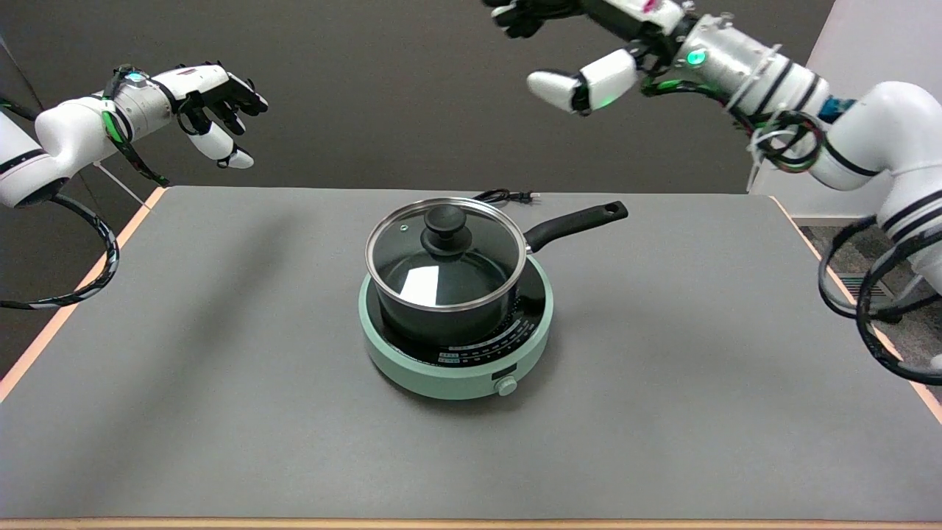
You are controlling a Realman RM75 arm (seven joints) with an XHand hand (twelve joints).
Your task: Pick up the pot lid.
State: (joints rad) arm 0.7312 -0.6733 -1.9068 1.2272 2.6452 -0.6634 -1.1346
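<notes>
Head view shows a black saucepan [441, 294] sitting on a round mint-green induction cooktop [456, 346] at the middle of a grey table [221, 412]. Everything else is placed from that cooktop. The glass pot lid [412, 265] rests flat on the saucepan's rim, closing it, with a metal band round its edge and a black round knob [445, 228] standing up at its centre; a pale glare patch shows through the glass. The saucepan's long black handle [578, 223] sticks out past the cooktop's far right side, pointing toward the table's far right. On the cooktop's near face there is a small round dial [506, 386], and a band of printed markings curves along its dark top just in front of the saucepan. A black power cord [504, 196] lies on the table behind the cooktop, near the far edge. The right hand [581, 51] hangs in the air well above and behind the cooktop, to its right, partly cut off by the top of the picture — its fingers are spread apart and hold nothing, with one white finger [567, 87] reaching down and left and dark fingertips at the upper edge. It is well apart from the lid and touches nothing. The right arm [876, 132] runs back from it to the right of the cooktop, wrapped with black cables.
</notes>
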